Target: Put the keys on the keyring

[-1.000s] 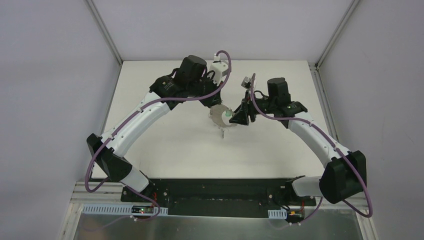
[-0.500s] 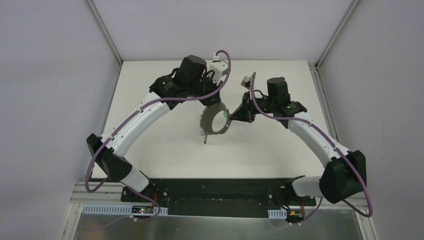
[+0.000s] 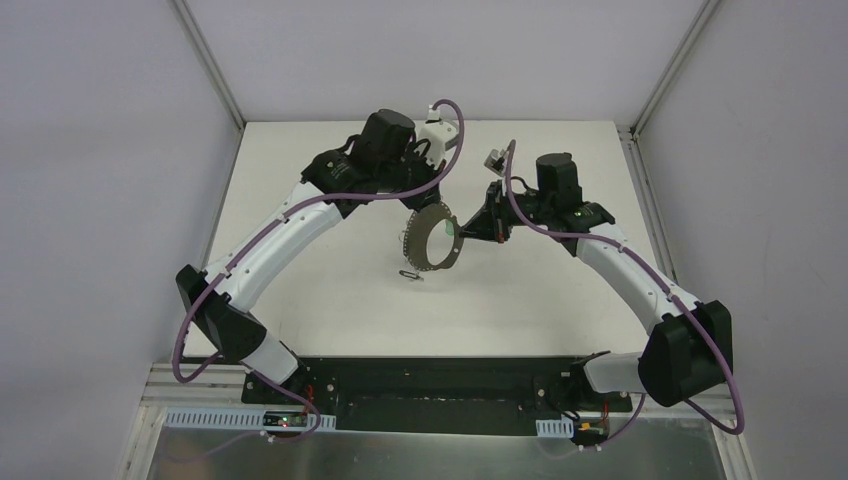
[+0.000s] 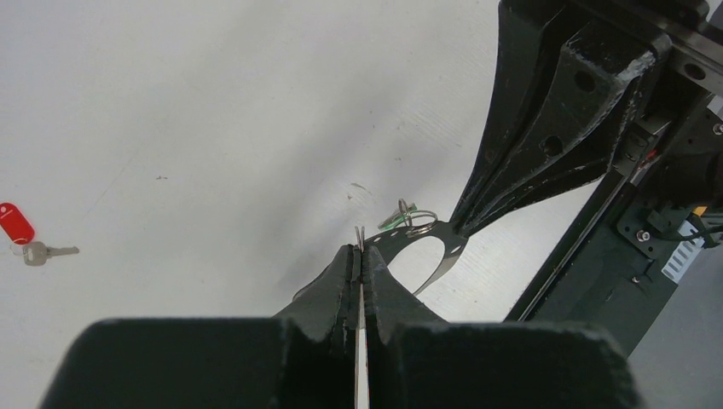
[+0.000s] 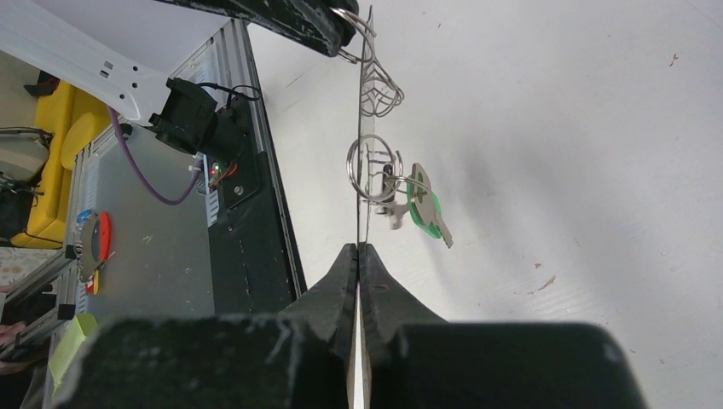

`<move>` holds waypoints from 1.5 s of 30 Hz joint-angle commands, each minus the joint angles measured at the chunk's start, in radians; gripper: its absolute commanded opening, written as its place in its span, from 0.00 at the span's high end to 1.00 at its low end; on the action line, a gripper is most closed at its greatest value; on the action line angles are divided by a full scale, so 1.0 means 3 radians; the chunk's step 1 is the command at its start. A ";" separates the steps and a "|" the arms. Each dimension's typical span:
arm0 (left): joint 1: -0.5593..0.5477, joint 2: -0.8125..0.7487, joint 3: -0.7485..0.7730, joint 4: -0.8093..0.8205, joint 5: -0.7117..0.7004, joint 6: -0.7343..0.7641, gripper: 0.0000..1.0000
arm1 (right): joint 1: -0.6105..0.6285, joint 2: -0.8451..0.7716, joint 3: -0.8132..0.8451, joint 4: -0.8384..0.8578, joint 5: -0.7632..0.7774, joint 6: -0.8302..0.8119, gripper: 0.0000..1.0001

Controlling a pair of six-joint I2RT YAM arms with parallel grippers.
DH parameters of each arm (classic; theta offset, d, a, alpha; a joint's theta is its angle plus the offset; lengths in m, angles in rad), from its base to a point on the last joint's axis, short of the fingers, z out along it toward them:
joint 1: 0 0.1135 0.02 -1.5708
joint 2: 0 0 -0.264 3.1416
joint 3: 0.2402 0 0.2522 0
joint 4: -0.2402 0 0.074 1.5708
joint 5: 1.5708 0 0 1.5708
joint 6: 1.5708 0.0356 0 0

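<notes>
The keyring point(image 3: 403, 245), a thin grey hoop, is held above the white table between both grippers. My left gripper point(image 3: 418, 213) is shut on its far rim, and in the left wrist view its jaws point(image 4: 360, 251) pinch the perforated band point(image 4: 454, 249). My right gripper point(image 3: 462, 232) is shut on the hoop's right side; its own camera sees the keyring point(image 5: 359, 223) edge-on. A green key point(image 5: 424, 209) hangs from the hoop on a split ring point(image 5: 371, 166). A red key point(image 4: 15, 223) lies loose on the table. A small dark key point(image 3: 410, 273) shows below the hoop; whether it hangs there I cannot tell.
The white table point(image 3: 330, 290) is walled by grey panels with aluminium posts at the far corners. A black base rail point(image 3: 430, 385) runs along the near edge. Both arms crowd the table's middle and far half.
The right gripper, open beside the tilted hoop a second ago, has shut on its rim. The hoop has turned to face the top camera, and the dark key below it swung left.
</notes>
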 commanded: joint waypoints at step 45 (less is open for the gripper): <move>0.0100 -0.0260 -0.0752 0.1253 -0.0035 -0.0070 1.00 | -0.0151 0.0041 -0.0344 0.1796 -0.0681 0.1632 0.98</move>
